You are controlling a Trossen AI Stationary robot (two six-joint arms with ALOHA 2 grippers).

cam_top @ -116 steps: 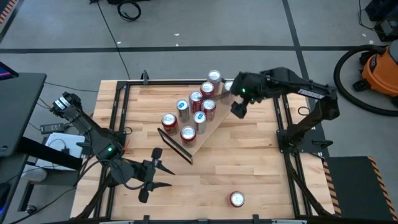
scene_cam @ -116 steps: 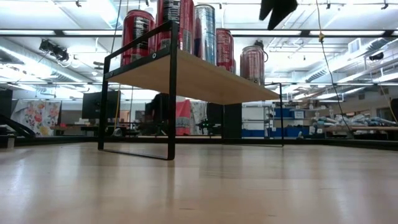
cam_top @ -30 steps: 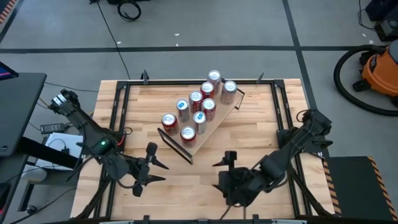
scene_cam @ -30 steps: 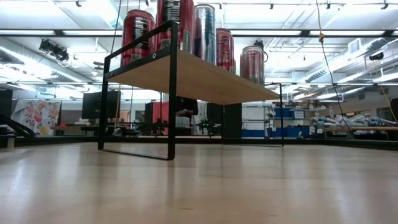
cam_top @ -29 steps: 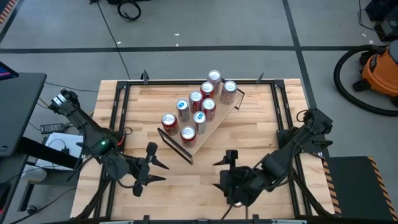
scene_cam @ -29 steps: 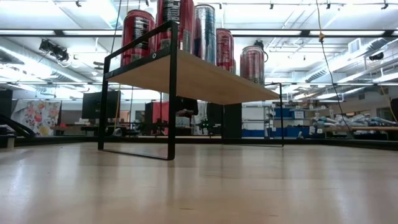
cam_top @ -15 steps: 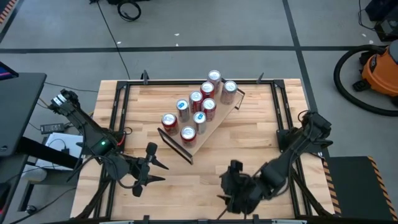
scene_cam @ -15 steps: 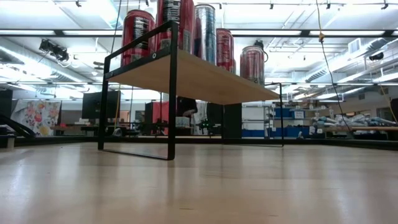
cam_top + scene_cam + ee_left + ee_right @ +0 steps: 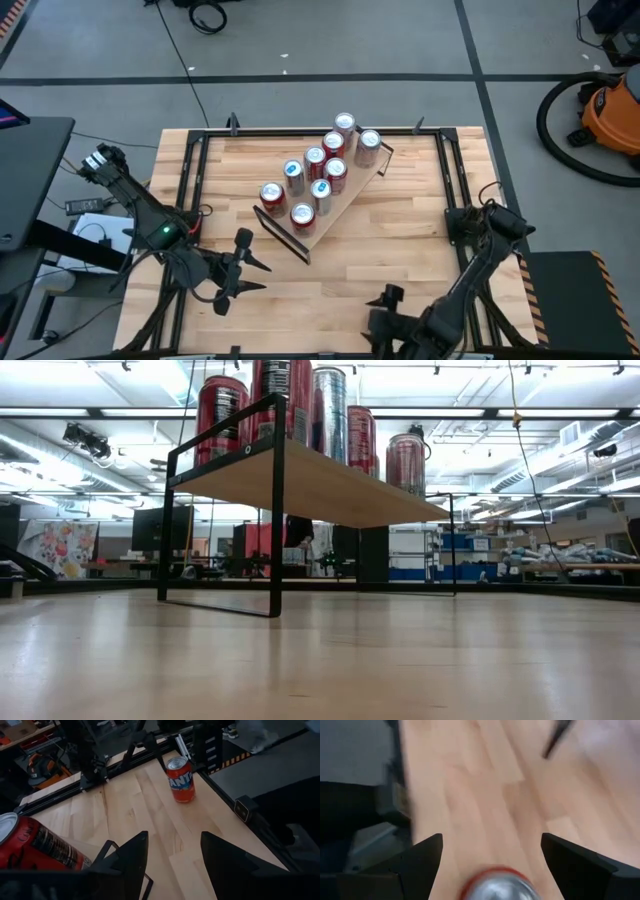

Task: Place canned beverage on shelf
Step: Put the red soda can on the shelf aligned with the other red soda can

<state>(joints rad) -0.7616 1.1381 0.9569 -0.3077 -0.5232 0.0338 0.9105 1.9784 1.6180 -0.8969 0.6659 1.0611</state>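
In the high view the shelf lies diagonally across the upper middle of the worktop, and nine cans stand on its plank in two loose rows. The low view shows the same shelf from the side, in the upper left and centre of the frame, with five of those cans upright on top of it.

The right end effector sits at the bottom edge of the high view, right of centre, low over the near side of the worktop and well apart from the shelf. In the right wrist view its two dark fingers stand apart, and the silver top with a red rim of a canned beverage shows at the bottom centre of the frame, between the fingers and close to the camera. Whether the fingers touch it cannot be told. In the high view this can is hidden beneath the arm.

The left end effector waits at the lower left of the high view, its fingers apart and holding nothing. In the left wrist view an orange can stands upright in the upper centre, ahead of the spread fingers, and a red can shows at the left edge.
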